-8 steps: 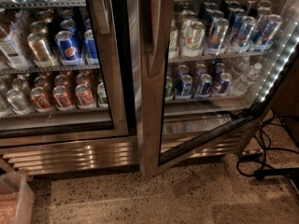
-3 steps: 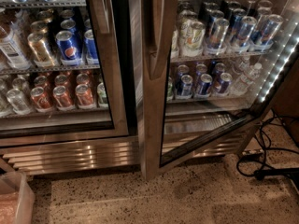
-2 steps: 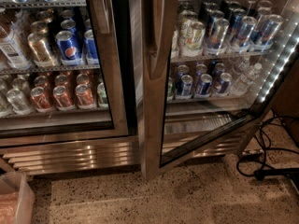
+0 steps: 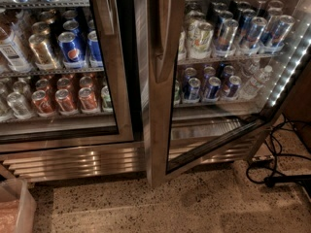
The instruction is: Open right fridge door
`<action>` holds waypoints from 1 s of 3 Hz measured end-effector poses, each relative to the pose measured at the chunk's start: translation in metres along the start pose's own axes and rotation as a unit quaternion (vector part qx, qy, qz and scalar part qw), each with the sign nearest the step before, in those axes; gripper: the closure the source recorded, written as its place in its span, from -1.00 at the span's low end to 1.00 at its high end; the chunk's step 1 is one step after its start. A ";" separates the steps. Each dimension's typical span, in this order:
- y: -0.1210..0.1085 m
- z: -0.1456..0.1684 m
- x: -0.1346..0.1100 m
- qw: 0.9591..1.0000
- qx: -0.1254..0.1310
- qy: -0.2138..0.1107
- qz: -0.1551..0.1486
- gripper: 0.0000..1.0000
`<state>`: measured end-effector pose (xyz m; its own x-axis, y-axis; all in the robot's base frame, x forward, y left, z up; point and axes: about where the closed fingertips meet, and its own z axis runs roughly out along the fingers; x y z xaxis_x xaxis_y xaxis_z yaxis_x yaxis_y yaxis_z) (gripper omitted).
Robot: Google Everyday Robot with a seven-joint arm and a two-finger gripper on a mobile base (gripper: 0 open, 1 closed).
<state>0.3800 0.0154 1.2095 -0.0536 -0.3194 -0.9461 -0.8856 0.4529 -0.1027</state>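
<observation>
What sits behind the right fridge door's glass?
Behind the right fridge door, which stands ajar, two shelves hold upright drink cans, with clear bottles at the far right. Its steel frame hides anything at the left end. The gripper is out of view.

Light came mostly from inside the fridge: a dotted LED strip [image 4: 287, 64] along its right wall glared white and lit the cans [image 4: 228, 30]. The right fridge door [image 4: 156, 130] carried soft streaks on its steel, and the lower grille [image 4: 77, 161] showed small warm glints. The speckled floor [image 4: 146, 210] lay dim, darkest around the cables [image 4: 272, 166]. The gripper was out of view.
</observation>
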 end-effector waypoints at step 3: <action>0.000 0.000 0.000 1.000 0.000 0.000 0.000 -1.00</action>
<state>0.3800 0.0154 1.2095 -0.0536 -0.3194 -0.9461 -0.8856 0.4529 -0.1027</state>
